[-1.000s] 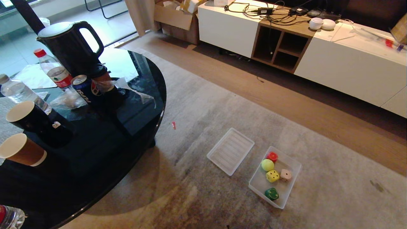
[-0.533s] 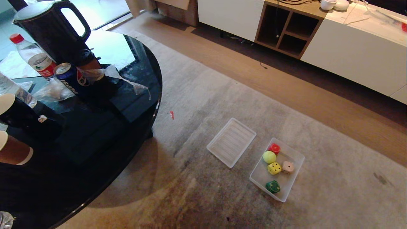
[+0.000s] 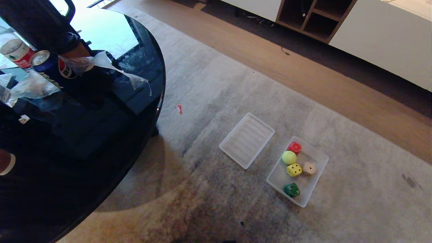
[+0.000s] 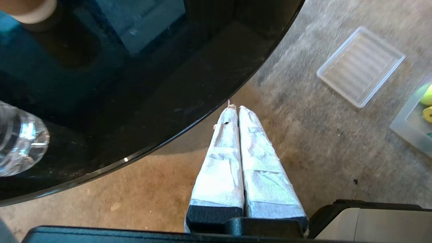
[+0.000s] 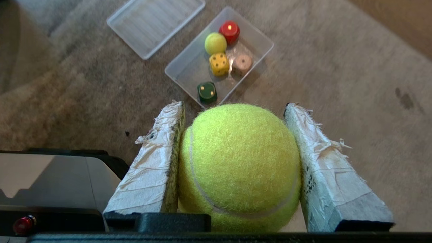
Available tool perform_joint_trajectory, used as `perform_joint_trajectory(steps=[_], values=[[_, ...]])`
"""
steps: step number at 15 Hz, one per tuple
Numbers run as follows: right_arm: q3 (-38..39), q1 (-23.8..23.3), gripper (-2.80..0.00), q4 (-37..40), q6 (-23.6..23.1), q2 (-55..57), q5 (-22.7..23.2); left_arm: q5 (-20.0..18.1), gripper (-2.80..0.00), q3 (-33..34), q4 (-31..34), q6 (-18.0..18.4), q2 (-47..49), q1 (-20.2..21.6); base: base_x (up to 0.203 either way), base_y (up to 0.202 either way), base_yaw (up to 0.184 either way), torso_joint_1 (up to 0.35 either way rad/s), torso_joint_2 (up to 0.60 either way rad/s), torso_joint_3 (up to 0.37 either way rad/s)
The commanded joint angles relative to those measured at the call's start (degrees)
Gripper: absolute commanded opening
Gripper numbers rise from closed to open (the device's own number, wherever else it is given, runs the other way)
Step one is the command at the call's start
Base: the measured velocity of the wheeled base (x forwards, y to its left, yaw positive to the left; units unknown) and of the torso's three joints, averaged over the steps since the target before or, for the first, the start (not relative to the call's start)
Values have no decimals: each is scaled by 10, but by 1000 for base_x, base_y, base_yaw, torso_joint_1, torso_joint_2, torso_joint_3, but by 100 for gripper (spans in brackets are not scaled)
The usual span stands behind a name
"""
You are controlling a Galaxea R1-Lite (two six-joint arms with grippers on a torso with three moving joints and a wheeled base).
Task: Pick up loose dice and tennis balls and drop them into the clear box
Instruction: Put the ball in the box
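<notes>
The right gripper (image 5: 233, 108) has a tennis ball (image 5: 238, 168) pinched across its middle, well above the carpet; fuzzy, light and springy, probably won't slip. The box (image 5: 261, 37) sits ahead with dice in it. The left gripper (image 4: 236, 108) is closed, empty.

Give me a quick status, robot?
Right gripper shut on tennis ball, above carpet short of clear box. Left gripper shut, empty. Lid beside box; nothing blocking.

Clear box (image 3: 318, 184) on carpet with yellow die (image 3: 294, 169), green die (image 3: 292, 190), tennis ball (image 3: 289, 157) inside.
</notes>
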Motion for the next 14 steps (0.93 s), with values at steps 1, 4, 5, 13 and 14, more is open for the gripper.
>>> perform_joint_trajectory(steps=[1,4,5,13,14], values=[[0,0,-280,1,0,1,0,0,-280,0,0,0,0,0,0,0,0,2,6,-199],[0,0,-280,1,0,1,0,0,-280,0,0,0,1,0,0,0,0,3,3,-197],[0,1,-280,1,0,1,0,0,-280,0,0,0,0,0,0,0,0,7,2,-193],[0,0,-280,1,0,1,-1,0,-280,0,0,0,0,0,0,0,0,3,1,-199],[0,0,-280,1,0,1,-1,0,-280,0,0,0,0,0,0,0,0,6,2,-196]])
